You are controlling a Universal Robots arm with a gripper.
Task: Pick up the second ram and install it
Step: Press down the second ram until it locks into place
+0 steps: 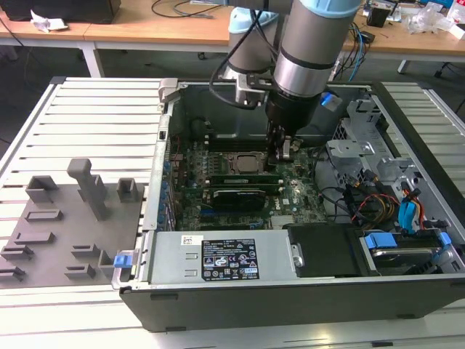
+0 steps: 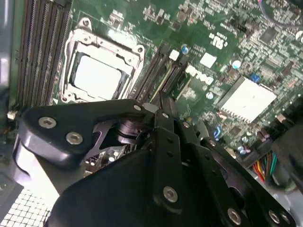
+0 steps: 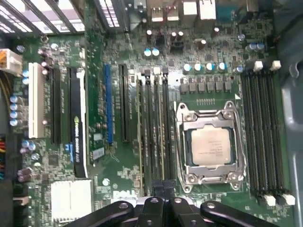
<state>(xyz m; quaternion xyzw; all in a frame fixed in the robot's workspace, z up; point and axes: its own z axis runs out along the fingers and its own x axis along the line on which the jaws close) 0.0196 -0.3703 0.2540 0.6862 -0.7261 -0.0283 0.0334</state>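
Hovering over the memory slots (image 3: 154, 137), the gripper (image 3: 163, 189) looks clenched; the exterior view adds grey holder blocks (image 1: 91, 187).

Grey holder blocks (image 1: 80, 211) beside open computer case (image 1: 290, 291)

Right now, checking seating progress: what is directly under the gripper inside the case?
Under the gripper lie the black memory slots beside the processor socket, with a green ram stick seated there. The slot ends nearest the gripper are in view past it, but latching there cannot be judged.

Gripper (image 1: 282, 151) low over motherboard (image 1: 290, 193), beside processor socket (image 1: 243, 163); grey holder blocks (image 1: 65, 218) well apart.
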